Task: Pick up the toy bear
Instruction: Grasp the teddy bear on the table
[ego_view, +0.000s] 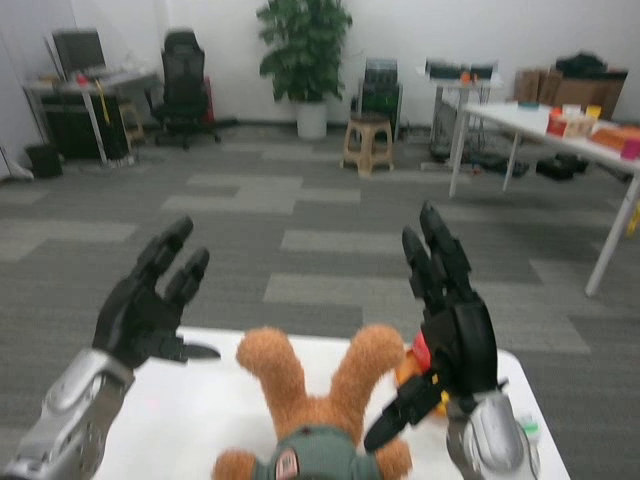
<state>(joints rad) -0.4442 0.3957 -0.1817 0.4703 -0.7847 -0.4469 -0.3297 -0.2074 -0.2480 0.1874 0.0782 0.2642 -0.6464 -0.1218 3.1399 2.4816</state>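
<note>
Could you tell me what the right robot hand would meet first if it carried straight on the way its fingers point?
Probably nothing: the right robot hand points up and forward, above the bear and table, toward open floor. Depth is unclear.

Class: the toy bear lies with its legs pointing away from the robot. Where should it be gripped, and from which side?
Probably the bear's torso, from both sides: it lies between the open left hand and right hand.
</note>
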